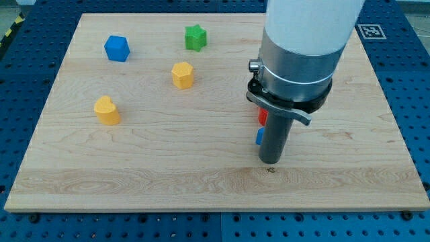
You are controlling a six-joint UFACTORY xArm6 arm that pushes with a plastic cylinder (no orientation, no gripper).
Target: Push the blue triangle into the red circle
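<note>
The arm's grey cylinder (274,138) stands over the board's right half and hides most of the task's blocks. Only a sliver of a red block (263,116) shows at the cylinder's left edge, with a sliver of a blue block (259,137) just below it. Their shapes cannot be made out, and I cannot tell whether they touch. My tip (270,169) is the bottom end of the cylinder, below and slightly right of the blue sliver.
A blue block (116,48) sits at the top left, a green star (195,37) at the top centre, a yellow hexagon (182,74) below the star, and a second yellow block (106,109) at the left. The wooden board (168,175) lies on a blue perforated table.
</note>
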